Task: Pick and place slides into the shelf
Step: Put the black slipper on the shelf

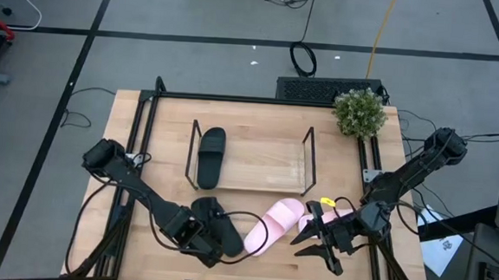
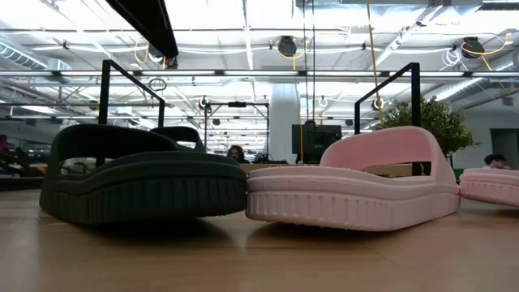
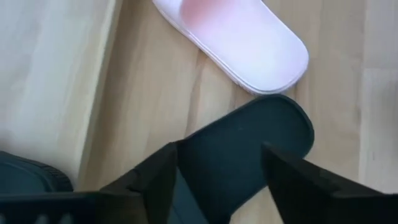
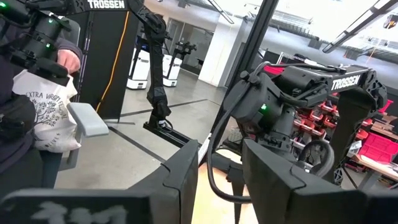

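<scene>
resting on the low wooden shelf with black wire ends (image 1: 305,155), one matte black slide (image 1: 210,157) is placed; three remain on the surface. the left pincer (image 1: 193,234) is spread over a second black slide (image 1: 224,236). two pale pink slides (image 1: 276,225) lie beside the open, empty right pincer (image 1: 318,240). a potted plant (image 1: 360,111) stands clear.

The low wooden shelf with black wire ends (image 1: 256,177) holds one matte black slide (image 1: 210,157) at its left; the board to its right lies bare. A potted green plant (image 1: 359,112) crowds the counter's far right corner.
</scene>
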Tool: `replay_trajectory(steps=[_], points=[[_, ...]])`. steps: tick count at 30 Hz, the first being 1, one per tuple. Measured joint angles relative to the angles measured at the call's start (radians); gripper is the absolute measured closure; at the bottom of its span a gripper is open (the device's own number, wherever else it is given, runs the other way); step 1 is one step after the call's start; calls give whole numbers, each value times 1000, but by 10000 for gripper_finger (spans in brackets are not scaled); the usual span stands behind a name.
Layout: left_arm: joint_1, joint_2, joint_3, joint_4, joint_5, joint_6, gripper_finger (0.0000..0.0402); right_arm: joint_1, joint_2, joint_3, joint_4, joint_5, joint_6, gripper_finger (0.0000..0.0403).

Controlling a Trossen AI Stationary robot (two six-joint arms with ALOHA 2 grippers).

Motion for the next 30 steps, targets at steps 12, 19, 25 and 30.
replay_trajectory(steps=[12, 19, 25, 30], points=[[-13, 0, 0, 18, 75, -185, 89, 0, 0, 0, -3, 0, -2, 287], [-42, 34, 0, -21, 4, -272, 87, 0, 0, 0, -18, 0, 0, 287], [-64, 74, -1, -31, 3, -314, 86, 0, 0, 0, -28, 0, -1, 287], [-92, 74, -1, -141, -66, -409, 88, 0, 0, 0, -44, 0, -1, 287]])
